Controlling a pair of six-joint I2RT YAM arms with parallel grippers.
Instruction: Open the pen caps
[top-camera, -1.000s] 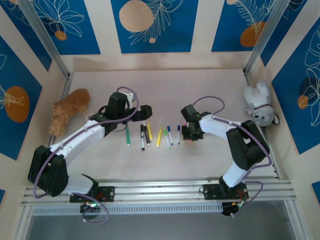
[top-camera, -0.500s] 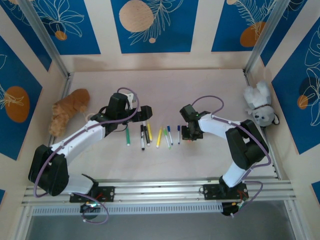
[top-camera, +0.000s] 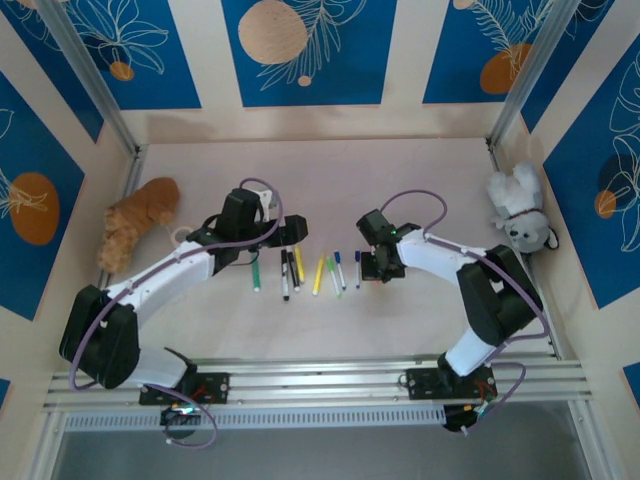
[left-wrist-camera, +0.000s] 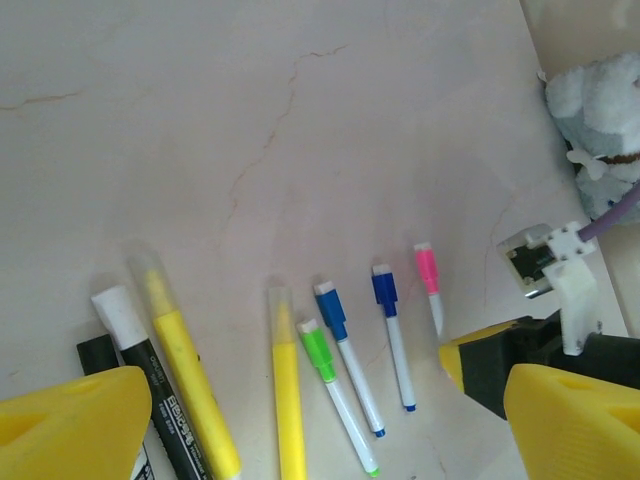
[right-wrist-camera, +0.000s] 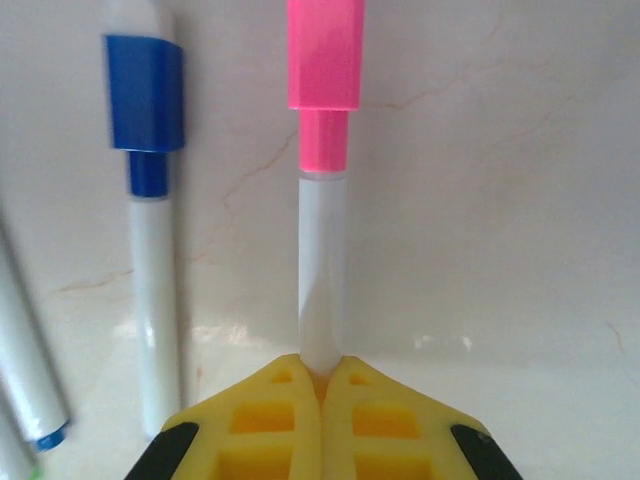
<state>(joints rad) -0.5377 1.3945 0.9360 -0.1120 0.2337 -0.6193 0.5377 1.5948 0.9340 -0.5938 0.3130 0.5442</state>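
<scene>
Several pens lie in a row on the pale table. In the right wrist view my right gripper is shut on the white body of the pen with the pink cap, which lies flat on the table. A blue-capped pen lies parallel on its left. My left gripper hangs open above the row, to the left of a green cap, two blue caps and the pink cap. Two yellow highlighters and a black marker with a white cap lie left of those caps. From above, the left gripper and right gripper flank the row.
A brown plush toy lies at the left wall and a white plush toy at the right wall. A green pen ends the row on the left. An aluminium rail runs along the near edge.
My right gripper has closed on the pink-capped pen's white body. The left arm has shifted slightly nearer, over the pen row, still open.
</scene>
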